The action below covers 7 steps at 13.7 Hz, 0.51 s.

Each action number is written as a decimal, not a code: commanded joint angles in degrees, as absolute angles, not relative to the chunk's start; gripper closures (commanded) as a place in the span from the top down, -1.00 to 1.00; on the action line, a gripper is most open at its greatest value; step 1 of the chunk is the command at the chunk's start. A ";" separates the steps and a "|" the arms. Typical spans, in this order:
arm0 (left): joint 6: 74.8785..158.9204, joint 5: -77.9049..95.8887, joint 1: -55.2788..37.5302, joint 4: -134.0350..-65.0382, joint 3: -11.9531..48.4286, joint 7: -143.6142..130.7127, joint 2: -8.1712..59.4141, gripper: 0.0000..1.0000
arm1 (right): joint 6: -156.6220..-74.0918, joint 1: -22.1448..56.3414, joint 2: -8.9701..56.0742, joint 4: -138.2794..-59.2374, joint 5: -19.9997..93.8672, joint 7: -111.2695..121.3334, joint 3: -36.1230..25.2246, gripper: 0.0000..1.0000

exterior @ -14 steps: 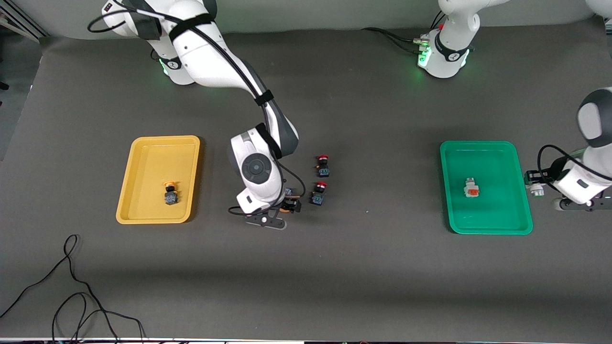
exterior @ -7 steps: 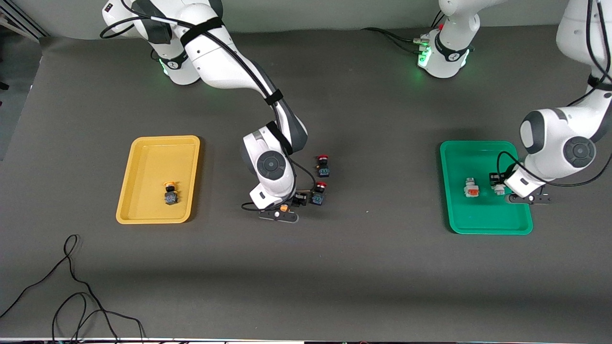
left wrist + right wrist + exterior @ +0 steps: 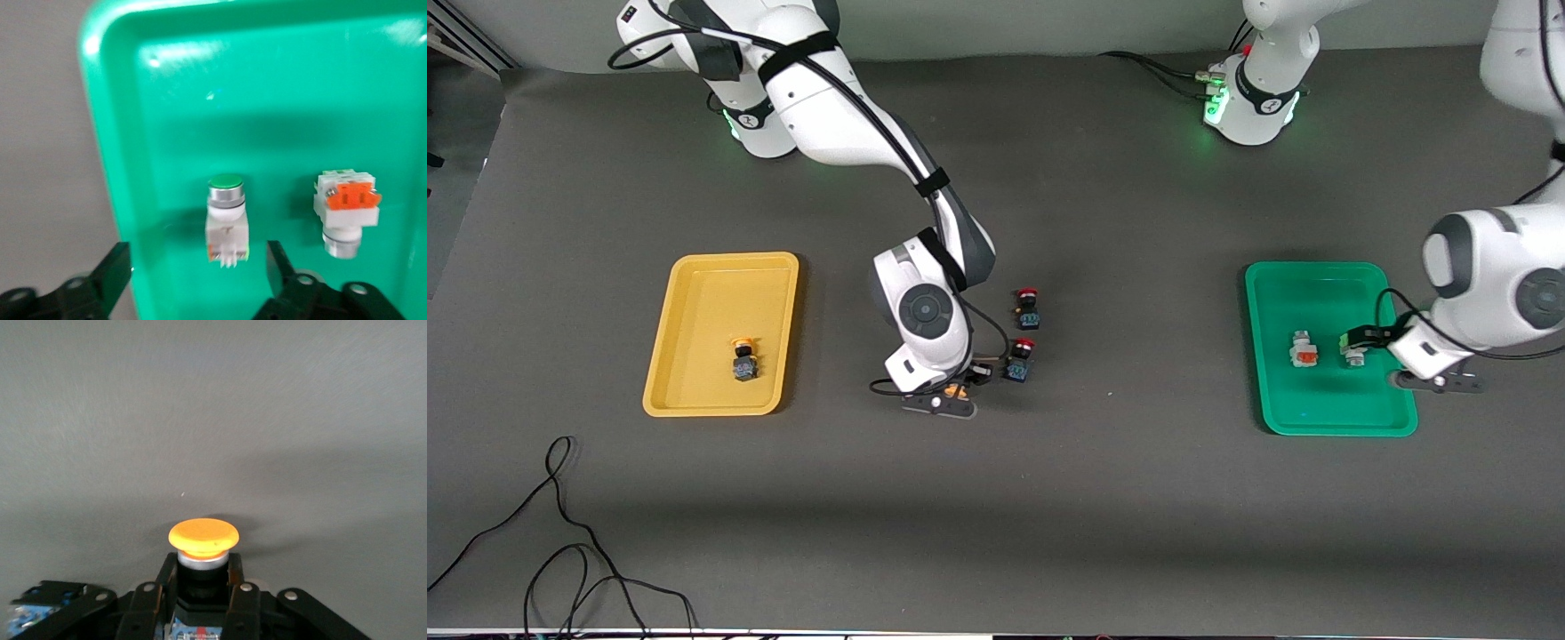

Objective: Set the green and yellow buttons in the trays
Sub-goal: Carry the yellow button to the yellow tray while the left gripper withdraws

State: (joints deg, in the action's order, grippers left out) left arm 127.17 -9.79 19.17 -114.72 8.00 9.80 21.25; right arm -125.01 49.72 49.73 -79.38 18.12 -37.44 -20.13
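My left gripper (image 3: 1356,341) is open over the green tray (image 3: 1316,293). The white-bodied button with the green cap (image 3: 1354,356) lies in that tray just below it, free between the spread fingers in the left wrist view (image 3: 225,217). The white button with the orange mark (image 3: 1304,348) lies beside it (image 3: 347,207). My right gripper (image 3: 960,388) is shut on a black-bodied button with a yellow-orange cap (image 3: 203,537), low over the mat. Another yellow-capped button (image 3: 744,360) lies in the yellow tray (image 3: 711,293).
Two black-bodied switches with red caps (image 3: 1028,307) (image 3: 1019,358) stand on the mat right beside my right gripper, toward the left arm's end. A loose black cable (image 3: 560,533) lies near the front edge at the right arm's end.
My left gripper carried the green-capped button in over the green tray, opened and let it go there. My right gripper stayed by the red-capped switches with the yellow-capped button.
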 commanded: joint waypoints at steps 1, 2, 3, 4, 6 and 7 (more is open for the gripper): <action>115.09 -9.67 19.25 -106.99 8.70 12.12 18.38 1.00 | -113.95 45.72 40.02 -79.98 18.72 -33.58 -20.04 -1.00; 111.48 -9.58 18.99 -104.87 8.70 13.26 16.98 1.00 | -109.30 44.14 37.03 -79.98 18.72 -31.05 -20.56 -1.00; 107.88 -9.41 19.07 -102.59 8.70 14.49 15.92 1.00 | -105.16 42.90 34.57 -80.07 18.72 -27.98 -21.09 -1.00; 103.49 -7.84 19.07 -99.96 8.70 15.98 14.69 1.00 | -101.38 41.41 32.10 -80.07 18.72 -24.82 -22.40 -1.00; 97.32 -4.14 19.51 -96.69 8.61 17.23 11.18 1.00 | -94.43 38.51 28.32 -80.07 18.98 -17.27 -25.65 -1.00; 95.90 -3.26 19.25 -96.59 8.61 17.23 8.90 1.00 | -91.09 36.41 26.82 -80.16 19.07 -12.70 -26.80 -1.00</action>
